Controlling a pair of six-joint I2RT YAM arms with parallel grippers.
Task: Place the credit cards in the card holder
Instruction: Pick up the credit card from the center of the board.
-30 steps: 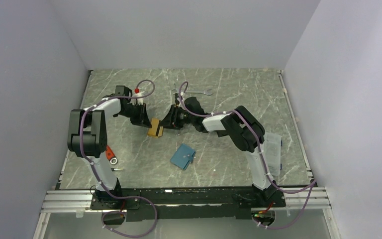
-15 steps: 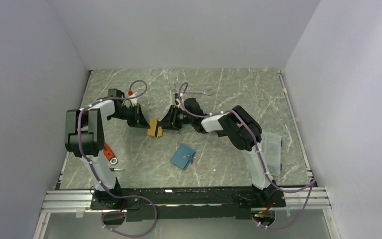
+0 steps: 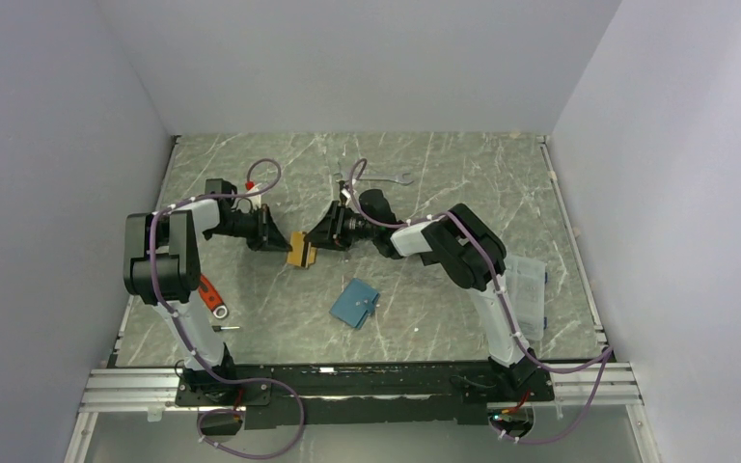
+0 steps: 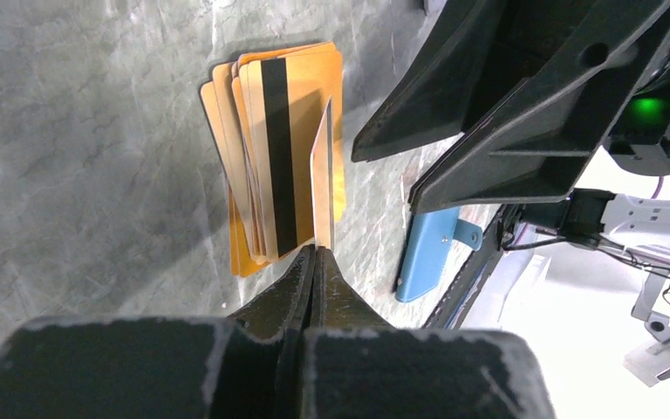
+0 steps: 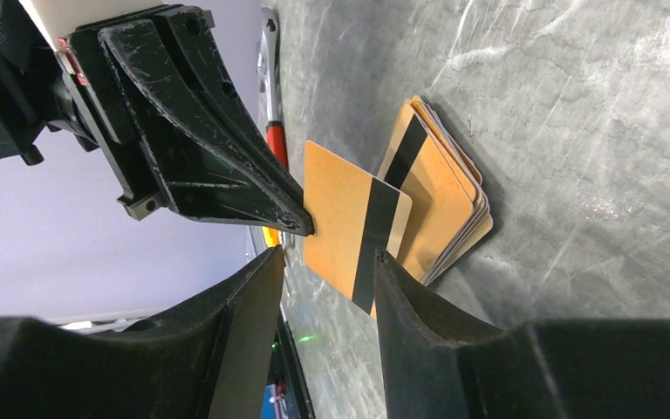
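Observation:
The credit cards (image 3: 300,251) lie as a fanned orange-gold stack (image 4: 270,157) with black stripes on the table, between the two grippers. My left gripper (image 4: 315,253) is shut on one orange card (image 4: 321,188) and holds it on edge over the stack's right side. In the right wrist view this lifted card (image 5: 349,227) stands tilted off the stack (image 5: 440,209), pinched at one corner by the left gripper (image 5: 301,223). My right gripper (image 5: 327,266) is open, its jaws facing the card's near end. The teal card holder (image 3: 354,303) lies closed nearer the bases.
A red-handled tool (image 3: 210,294) lies by the left arm. A metal wrench (image 3: 391,178) sits at the back behind the right wrist. A clear packet (image 3: 531,294) rests at the right edge.
The left arm has barely moved, and its gripper is still shut on one card at the stack. The right arm has barely moved.

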